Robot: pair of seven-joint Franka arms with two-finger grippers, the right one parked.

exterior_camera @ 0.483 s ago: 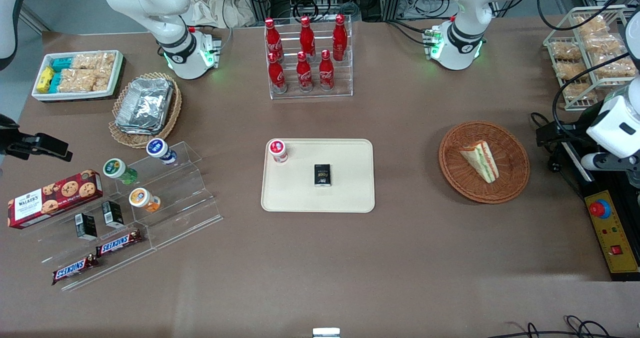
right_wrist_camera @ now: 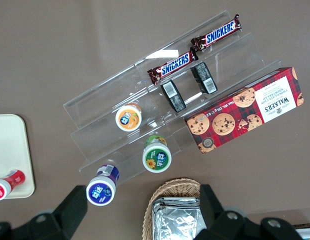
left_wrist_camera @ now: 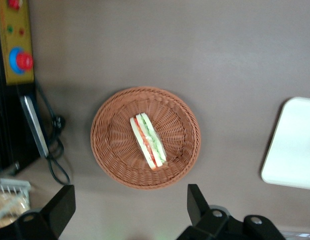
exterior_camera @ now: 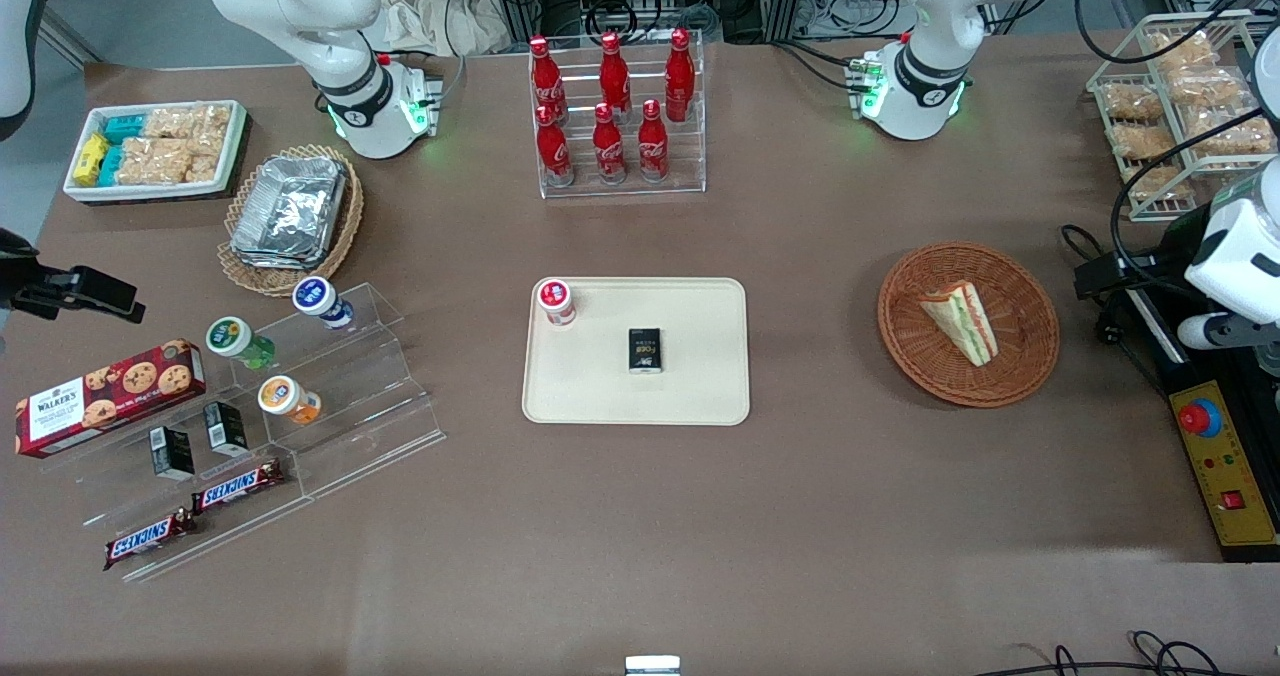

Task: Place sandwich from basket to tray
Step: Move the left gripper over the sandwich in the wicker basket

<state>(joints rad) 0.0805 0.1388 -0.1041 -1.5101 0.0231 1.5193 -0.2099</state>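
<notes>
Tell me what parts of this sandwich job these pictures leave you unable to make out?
- Gripper: open above the basket in the left wrist view; the frame edge cuts off its body, and the front view shows only part of the arm.
- Sandwich: its underside, hidden against the wicker.
- Tray: mostly cut off in the left wrist view.
- Small black box on the tray: label too small to read.

The left arm (exterior_camera: 1240, 256) is on the move at the working arm's end of the table: its white wrist housing has slid a little farther out toward the table's edge and away from the basket (exterior_camera: 968, 324), so less of it shows in the front view than half a second ago. The end effector (left_wrist_camera: 130, 210) rides along with it, fingers spread wide, high above the basket with the sandwich (left_wrist_camera: 148, 141) lying in it.
</notes>
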